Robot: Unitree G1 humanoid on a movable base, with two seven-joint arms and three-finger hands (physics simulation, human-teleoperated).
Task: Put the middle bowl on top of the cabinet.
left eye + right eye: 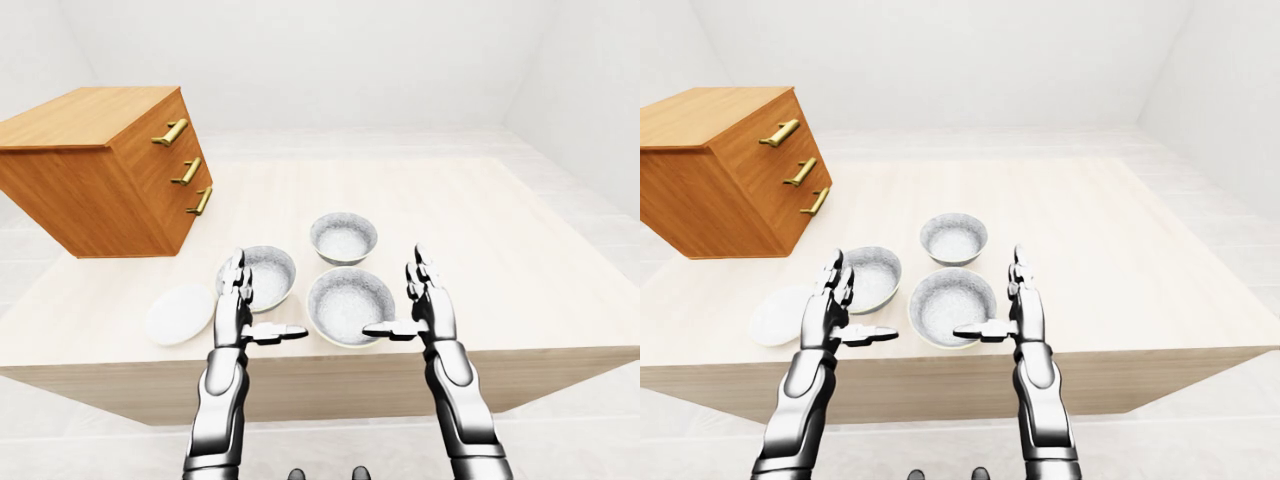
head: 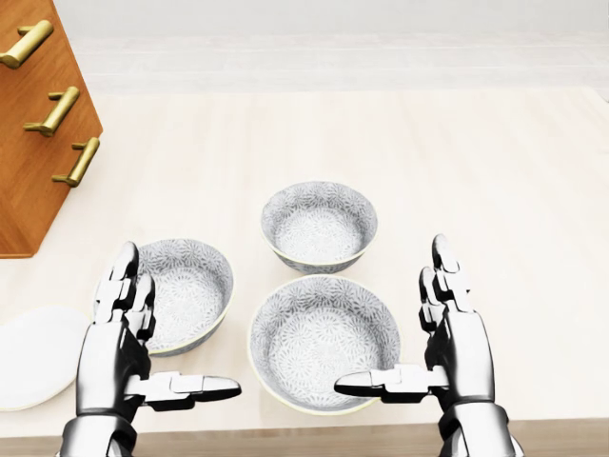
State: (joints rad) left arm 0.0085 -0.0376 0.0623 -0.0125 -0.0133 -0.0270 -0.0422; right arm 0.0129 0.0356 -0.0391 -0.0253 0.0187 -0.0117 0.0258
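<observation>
Between the spread-fingered left hand point(image 2: 114, 357) and right hand point(image 2: 461, 347) sits the middle bowl point(image 2: 322, 338) — probably rigid, slick ceramic — grip its rim.

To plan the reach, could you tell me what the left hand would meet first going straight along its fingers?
Probably the left bowl; depth is unclear, so the left hand might pass above it.

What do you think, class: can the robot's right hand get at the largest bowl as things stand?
Probably yes. The right hand hovers open just right of the largest bowl in the head view, thumb pointing at its rim, with nothing between them.
</observation>
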